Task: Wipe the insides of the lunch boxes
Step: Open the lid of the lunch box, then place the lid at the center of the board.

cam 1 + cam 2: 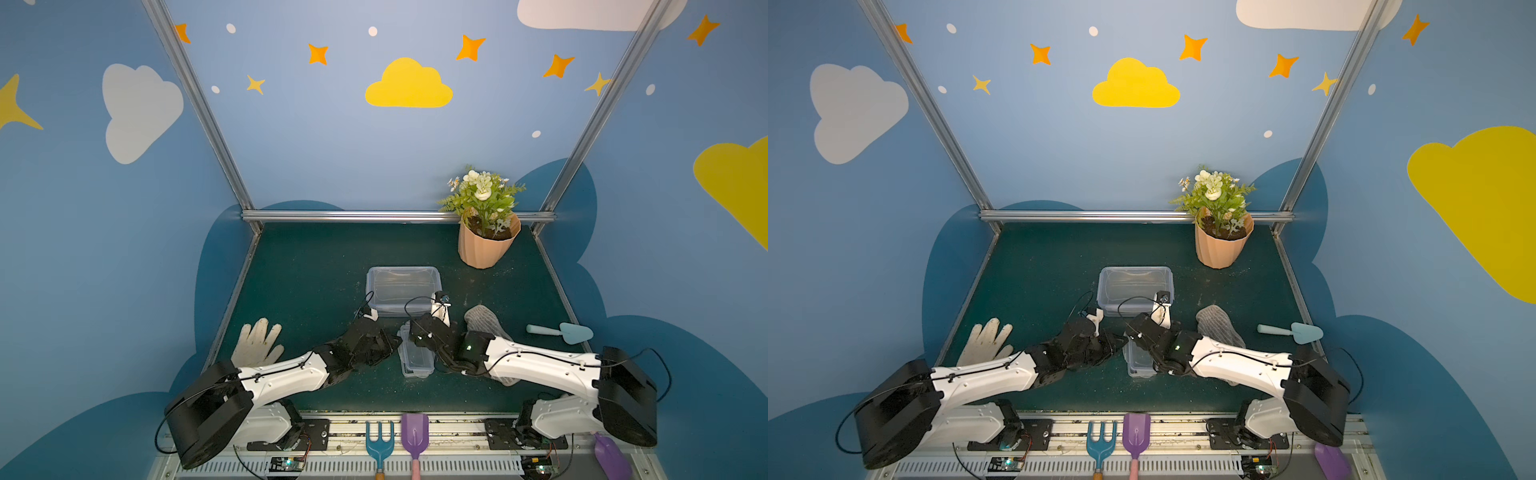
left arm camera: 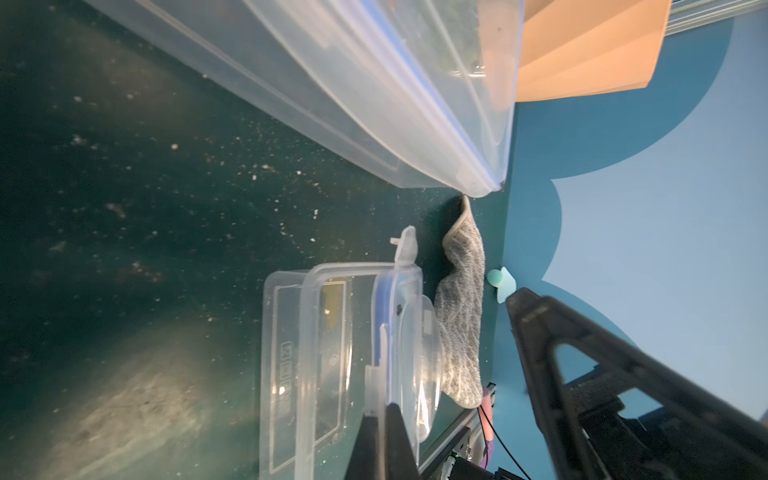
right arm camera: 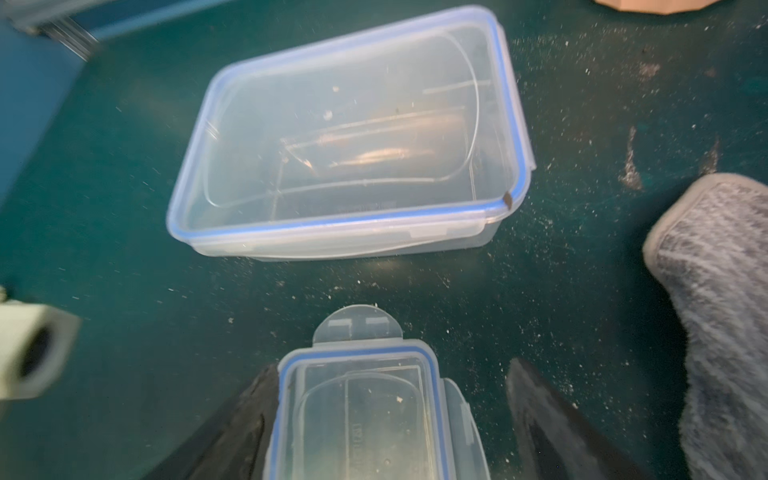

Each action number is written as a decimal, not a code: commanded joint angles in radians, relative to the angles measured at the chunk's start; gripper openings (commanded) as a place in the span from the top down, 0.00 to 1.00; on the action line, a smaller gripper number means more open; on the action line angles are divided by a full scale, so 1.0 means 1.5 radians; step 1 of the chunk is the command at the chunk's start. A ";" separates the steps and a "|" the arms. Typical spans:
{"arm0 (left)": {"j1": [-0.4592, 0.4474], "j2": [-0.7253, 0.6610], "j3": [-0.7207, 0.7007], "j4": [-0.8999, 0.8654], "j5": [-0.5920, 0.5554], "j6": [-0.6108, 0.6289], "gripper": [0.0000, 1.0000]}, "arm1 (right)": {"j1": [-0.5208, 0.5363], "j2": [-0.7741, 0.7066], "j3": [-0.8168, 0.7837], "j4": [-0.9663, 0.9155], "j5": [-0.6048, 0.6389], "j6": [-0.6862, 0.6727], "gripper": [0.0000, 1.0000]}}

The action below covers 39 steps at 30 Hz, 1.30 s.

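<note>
Green mat (image 1: 316, 266), gritty with pale crumbs, lies under blue cloud-painted walls. Nearest the arms, mid-mat, sits the small box (image 2: 286, 374), upright, with the small lid (image 3: 365, 415) on top. Its far clip (image 3: 358, 326) and a side clip (image 3: 457, 411) stand out loose.

The left gripper (image 2: 384, 419) is pressed together, tips at the box's left long side; whether a flap is caught between them I cannot tell. The right gripper (image 3: 392, 365) is spread wide and holds nothing: one finger is just beside a long wall, the other apart on the cloth side. The cloth (image 3: 723, 291) lies just beside the box, partly under the right arm, untouched. Farther back stands the big box (image 3: 332, 251) with the big lid (image 3: 353, 124) seated on it, and beyond that the pot (image 1: 488, 245).

The step in hand looks like getting the small lid off, so no wiping yet. To do it well:
- Close the right fingers across the walls, low and under the blue rim, so the body cannot skid on the grit.
- Make sure every clip is free.
- Peel the lid up from one end rather than pulling it flat.
- Set it clear of the cloth, then fetch the cloth
</note>
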 commanded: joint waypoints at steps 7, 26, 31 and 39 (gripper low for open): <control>0.001 -0.065 0.088 0.020 0.010 0.042 0.96 | -0.007 -0.170 -0.036 -0.067 0.042 0.000 0.13; 0.291 -0.143 0.494 -0.790 -0.311 0.475 0.96 | -0.098 -0.330 -0.037 -0.150 0.002 -0.061 0.13; 0.366 0.020 0.522 -0.783 -0.333 0.552 0.96 | -0.135 -0.328 -0.032 -0.144 -0.014 -0.079 0.13; 0.396 0.308 0.660 -0.765 -0.471 0.653 0.96 | -0.181 -0.344 -0.030 -0.137 -0.021 -0.091 0.12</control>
